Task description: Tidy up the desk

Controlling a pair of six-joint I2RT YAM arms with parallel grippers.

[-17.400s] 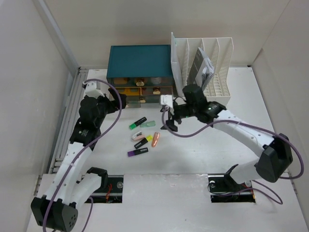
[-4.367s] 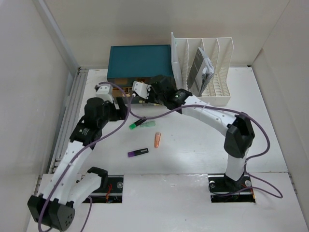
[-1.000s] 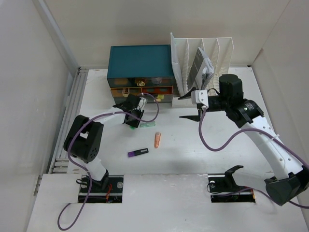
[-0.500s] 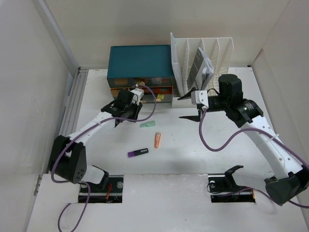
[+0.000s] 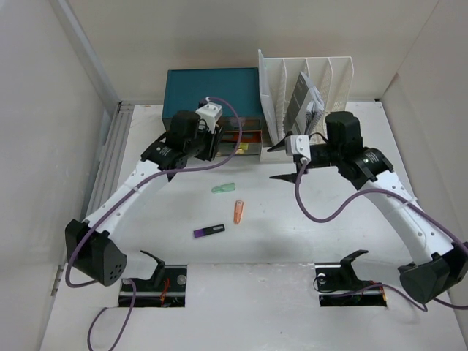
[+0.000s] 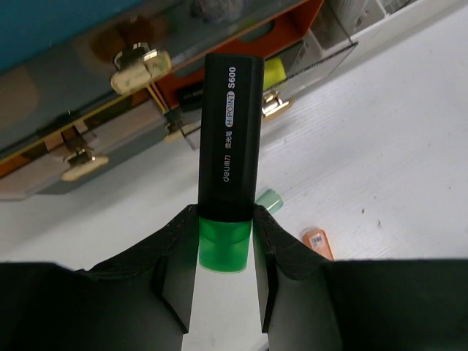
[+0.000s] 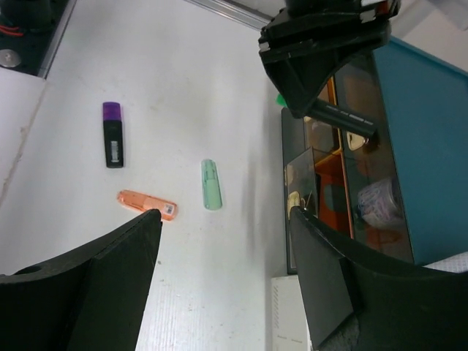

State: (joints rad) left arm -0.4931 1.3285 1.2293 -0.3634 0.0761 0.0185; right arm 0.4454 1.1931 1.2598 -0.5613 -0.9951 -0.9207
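The left arm [image 5: 124,196] reaches forward and to the right from its base. The left gripper [image 6: 225,219] is clamped on the green end of a black highlighter [image 6: 230,131]. The right arm [image 5: 401,208] arches high and leans left. The right gripper [image 5: 270,164] hangs with its fingers spread wide, gripping nothing.

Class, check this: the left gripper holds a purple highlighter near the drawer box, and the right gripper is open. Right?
No. The left wrist view shows the left gripper holds a green highlighter, not purple, near the drawer box; the right gripper is open.
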